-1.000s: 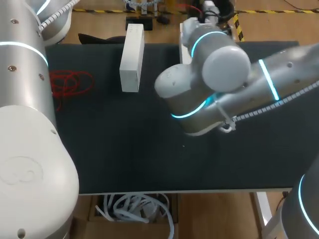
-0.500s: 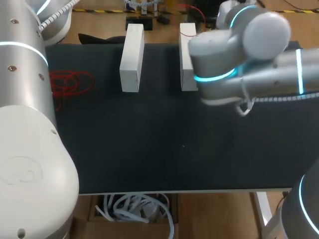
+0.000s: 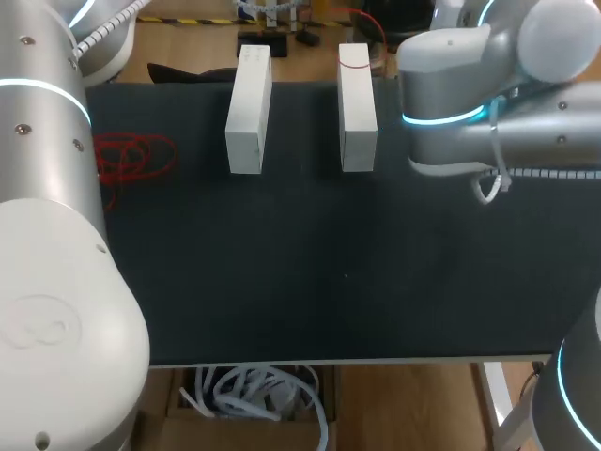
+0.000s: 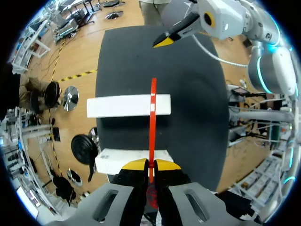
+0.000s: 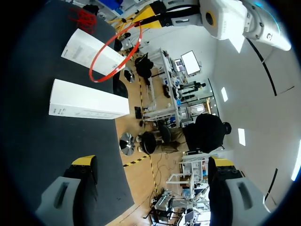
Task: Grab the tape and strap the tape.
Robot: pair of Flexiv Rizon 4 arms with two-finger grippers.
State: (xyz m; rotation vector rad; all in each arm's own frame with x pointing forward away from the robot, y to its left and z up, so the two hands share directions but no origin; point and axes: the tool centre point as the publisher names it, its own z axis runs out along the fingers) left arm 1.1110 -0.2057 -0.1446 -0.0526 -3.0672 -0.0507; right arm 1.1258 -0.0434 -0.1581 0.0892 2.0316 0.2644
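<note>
The tape is a thin red loop [image 4: 153, 113]. My left gripper [image 4: 150, 165] is shut on its near end. It stretches ahead of the fingers, over the nearer white box [image 4: 134, 161], to the farther white box [image 4: 120, 106]. In the right wrist view the red loop [image 5: 115, 52] hangs open from the left gripper [image 5: 142, 15] in front of a white box [image 5: 89, 52]. In the head view a red arc [image 3: 355, 62] crosses the far end of the right box [image 3: 357, 113]. My right gripper [image 5: 153, 162] is wide open and holds nothing, off to the side of the boxes.
The two long white boxes lie side by side at the back of the black mat, the left box [image 3: 248, 111] apart from the right one. A pile of spare red bands [image 3: 131, 155] lies near the mat's left edge. My right arm [image 3: 460, 94] hangs over the back right.
My right arm swung from the table's middle to the back right, uncovering the right white box. Boxes and red pile have not moved.
</note>
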